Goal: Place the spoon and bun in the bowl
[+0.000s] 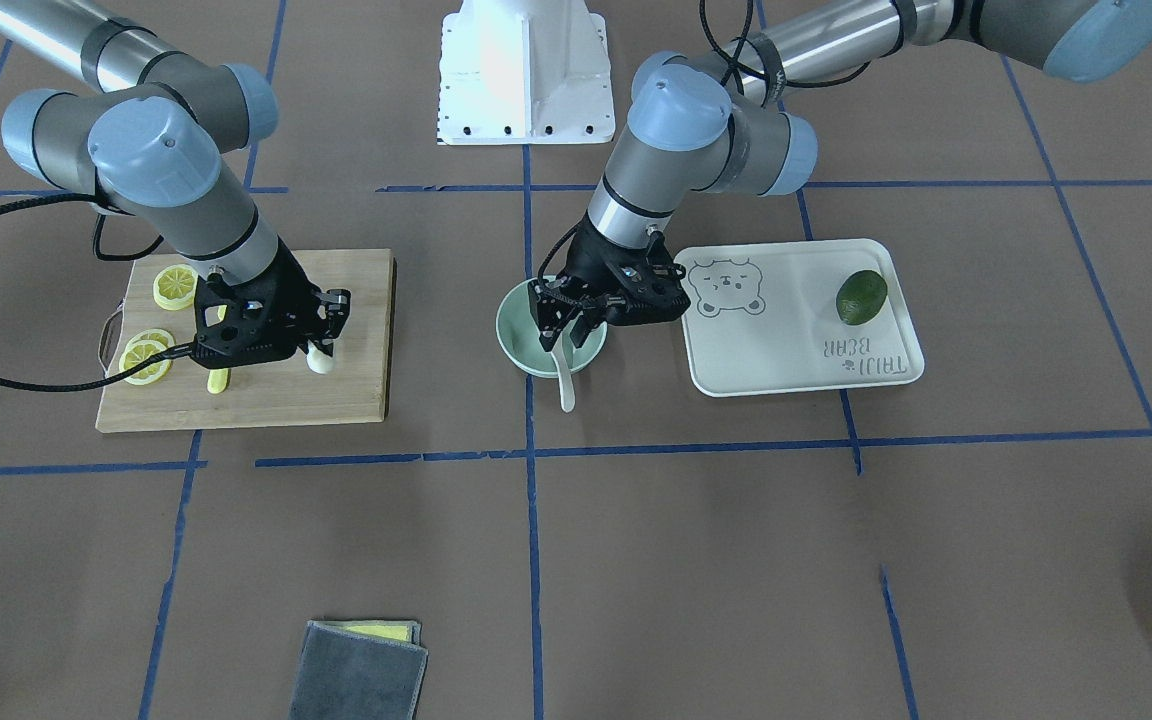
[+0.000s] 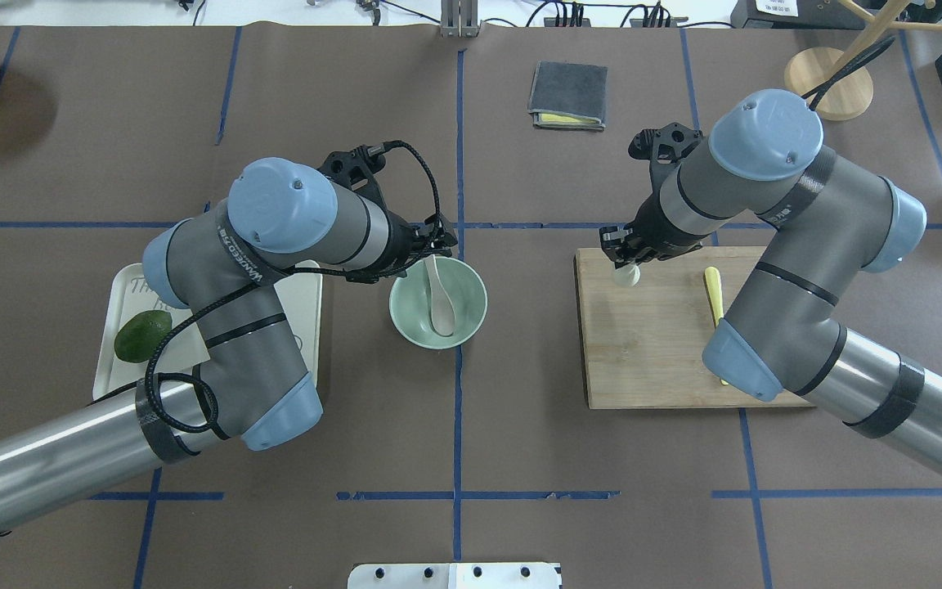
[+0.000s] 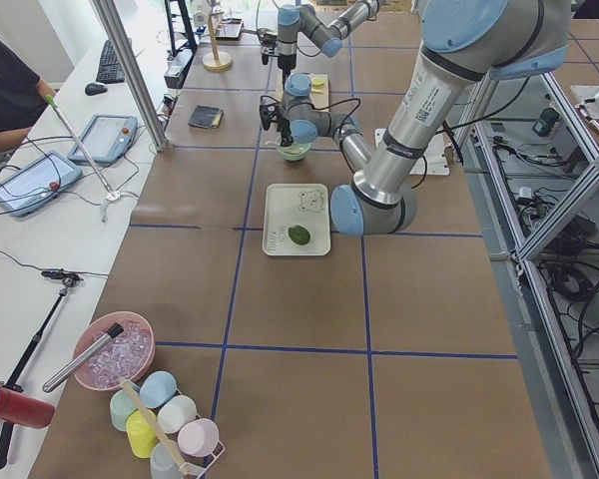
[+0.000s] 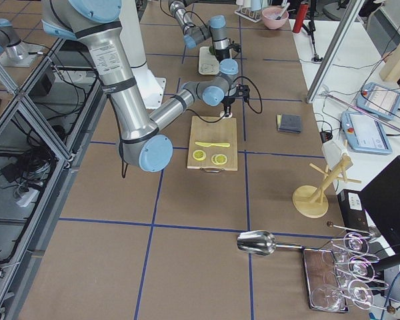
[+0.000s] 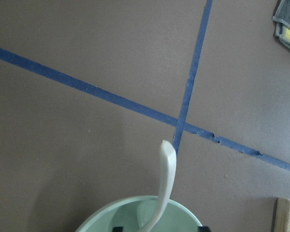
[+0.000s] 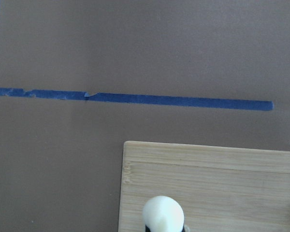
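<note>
Spoon [image 2: 441, 298] was recorded deposited in bowl [image 2: 396, 316] beneath parted left tool [image 1: 564, 333]; bun [image 2: 626, 275], clamped by right tool [image 1: 324, 345], was not yet delivered.

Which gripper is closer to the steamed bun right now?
Right. The right gripper is directly at the bun held above the cutting board; the left gripper is away over the mint-green bowl holding the spoon.
</note>
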Robot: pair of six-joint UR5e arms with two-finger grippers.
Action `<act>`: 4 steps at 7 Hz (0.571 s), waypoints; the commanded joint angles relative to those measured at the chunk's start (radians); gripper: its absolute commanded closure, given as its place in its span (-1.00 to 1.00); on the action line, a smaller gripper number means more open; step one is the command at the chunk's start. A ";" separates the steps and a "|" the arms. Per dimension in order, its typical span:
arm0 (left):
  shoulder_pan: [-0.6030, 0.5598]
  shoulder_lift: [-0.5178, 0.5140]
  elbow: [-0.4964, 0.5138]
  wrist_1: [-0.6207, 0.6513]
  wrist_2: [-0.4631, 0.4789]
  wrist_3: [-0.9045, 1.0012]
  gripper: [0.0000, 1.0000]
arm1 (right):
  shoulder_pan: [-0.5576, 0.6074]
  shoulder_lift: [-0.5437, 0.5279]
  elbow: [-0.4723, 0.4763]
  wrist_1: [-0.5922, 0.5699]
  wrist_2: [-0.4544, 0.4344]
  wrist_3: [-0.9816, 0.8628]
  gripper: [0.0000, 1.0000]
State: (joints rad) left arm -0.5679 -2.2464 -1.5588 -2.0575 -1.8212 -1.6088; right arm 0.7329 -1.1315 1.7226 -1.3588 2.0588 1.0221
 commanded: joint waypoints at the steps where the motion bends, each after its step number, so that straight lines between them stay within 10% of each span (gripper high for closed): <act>1: -0.033 0.048 -0.071 0.008 -0.065 0.015 -1.00 | -0.003 0.054 0.005 0.000 -0.002 0.003 1.00; 4: -0.145 0.106 -0.223 0.272 -0.093 0.324 -1.00 | -0.021 0.136 0.014 0.001 -0.003 0.006 1.00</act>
State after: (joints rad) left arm -0.6630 -2.1518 -1.7298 -1.9004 -1.9055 -1.4236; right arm 0.7239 -1.0306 1.7351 -1.3581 2.0560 1.0263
